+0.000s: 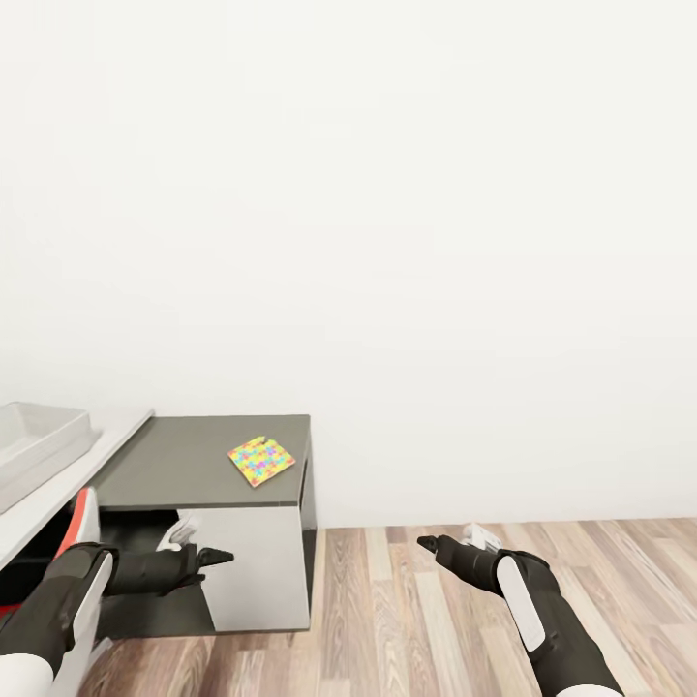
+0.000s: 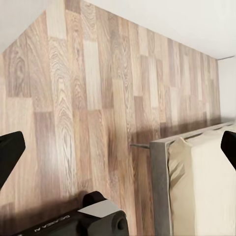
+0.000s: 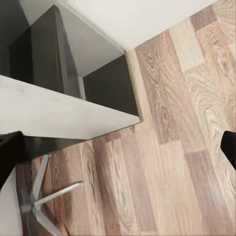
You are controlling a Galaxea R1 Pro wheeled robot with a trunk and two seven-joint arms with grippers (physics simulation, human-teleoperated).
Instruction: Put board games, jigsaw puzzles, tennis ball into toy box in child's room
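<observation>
Both arms hang low and forward, the left gripper and right gripper spread wide and empty, likely for travel, while one jigsaw puzzle lies on the table, right of the toy box.

A home bedroom: bed, desk, wood-plank floor.

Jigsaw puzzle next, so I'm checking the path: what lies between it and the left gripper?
In the head view, only bare dark-grey desktop separates the jigsaw puzzle from the front edge; below it is the white desk front, where the left gripper hangs, empty.
</observation>
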